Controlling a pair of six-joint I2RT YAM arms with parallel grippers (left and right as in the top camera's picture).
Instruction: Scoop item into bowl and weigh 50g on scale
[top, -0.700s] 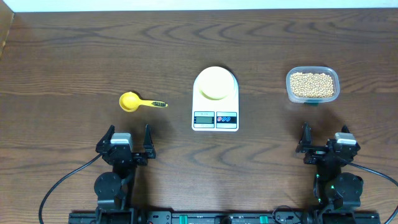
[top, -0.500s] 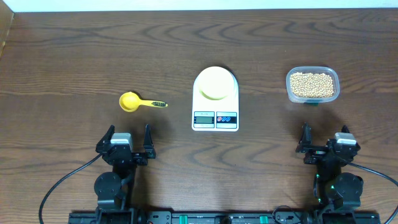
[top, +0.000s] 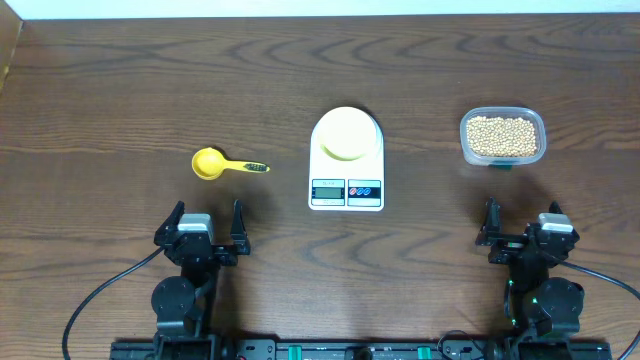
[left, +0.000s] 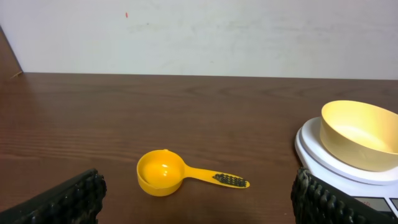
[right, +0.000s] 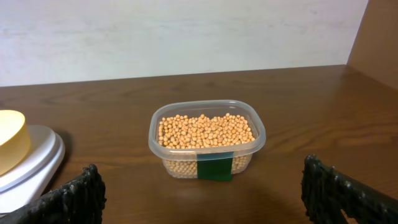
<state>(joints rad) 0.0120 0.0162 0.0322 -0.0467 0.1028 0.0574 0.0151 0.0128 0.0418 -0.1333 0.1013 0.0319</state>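
Both wide, empty: yellow scoop (left: 160, 172) ahead of my left gripper (top: 208, 218), tub (right: 260, 133) of soybeans (right: 205, 130) ahead of my right gripper (top: 521, 222), bowl (left: 360, 134) staged on scale (top: 345, 190) for weighing.

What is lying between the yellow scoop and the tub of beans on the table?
The white scale, with the pale-yellow bowl on top, sits between the scoop and the tub; the overhead view shows it.

pale-yellow bowl (top: 346, 134) empty, upright on white scale (top: 346, 192); tan beans (top: 502, 136) fill clear tub (right: 205, 104), right of scale.
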